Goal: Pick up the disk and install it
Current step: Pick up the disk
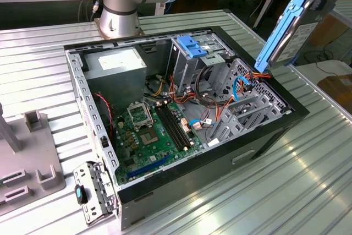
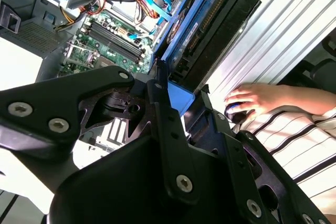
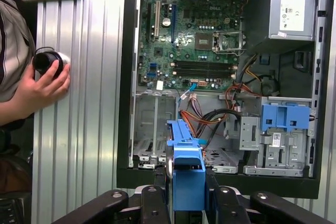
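The pincer (image 3: 187,182) is closed on the disk (image 1: 286,28) — held tilted in the air above the open case's (image 1: 258,141) drive-cage corner. A hand (image 3: 44,85) rests on the tabletop (image 1: 308,185) beside the case.

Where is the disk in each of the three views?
Exterior view: the disk hangs tilted above the case's corner, at the exterior view's upper right.
Second wrist view: the disk runs out from the gripper.
First wrist view: it stands edge-on.
Shared landmark: the green motherboard.
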You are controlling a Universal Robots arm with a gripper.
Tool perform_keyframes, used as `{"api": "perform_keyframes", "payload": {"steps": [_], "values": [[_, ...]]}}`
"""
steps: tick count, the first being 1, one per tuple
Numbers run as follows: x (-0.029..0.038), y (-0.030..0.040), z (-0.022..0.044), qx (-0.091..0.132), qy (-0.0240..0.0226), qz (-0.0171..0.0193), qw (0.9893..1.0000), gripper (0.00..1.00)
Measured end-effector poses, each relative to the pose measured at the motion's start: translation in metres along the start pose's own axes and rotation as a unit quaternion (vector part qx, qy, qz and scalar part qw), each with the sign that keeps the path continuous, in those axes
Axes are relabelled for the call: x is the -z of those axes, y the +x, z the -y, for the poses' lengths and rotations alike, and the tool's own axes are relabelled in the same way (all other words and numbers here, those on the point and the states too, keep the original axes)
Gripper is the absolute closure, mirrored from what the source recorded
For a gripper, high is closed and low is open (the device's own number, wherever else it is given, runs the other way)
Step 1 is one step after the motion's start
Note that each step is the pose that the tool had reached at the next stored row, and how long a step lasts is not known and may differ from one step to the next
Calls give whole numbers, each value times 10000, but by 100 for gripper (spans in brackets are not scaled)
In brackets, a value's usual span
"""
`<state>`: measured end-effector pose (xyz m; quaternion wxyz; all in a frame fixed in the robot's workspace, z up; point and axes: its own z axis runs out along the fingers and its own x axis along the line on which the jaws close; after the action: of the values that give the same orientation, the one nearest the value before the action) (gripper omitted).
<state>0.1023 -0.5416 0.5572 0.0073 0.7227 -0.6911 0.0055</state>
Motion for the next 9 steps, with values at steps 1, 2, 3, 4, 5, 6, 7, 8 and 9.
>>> {"api": "perform_keyframes", "payload": {"steps": [1, 2, 3, 4, 5, 6, 7, 8, 9], "values": [[-2, 31, -1, 0, 0, 0, 10000, 64], [-6, 50, -3, 0, 0, 1, 10000, 64], [-20, 66, -4, -1, 2, 2, 10000, 64], [-38, 79, -6, 0, 3, 1, 10000, 64], [-64, 95, -11, 0, 3, 1, 10000, 64], [-80, 102, -14, 0, 3, 1, 10000, 64], [-109, 111, -18, 0, 3, -1, 10000, 64], [-128, 113, -20, 0, 3, -1, 10000, 64], [-130, 113, -20, 0, 3, 0, 10000, 64]]}}
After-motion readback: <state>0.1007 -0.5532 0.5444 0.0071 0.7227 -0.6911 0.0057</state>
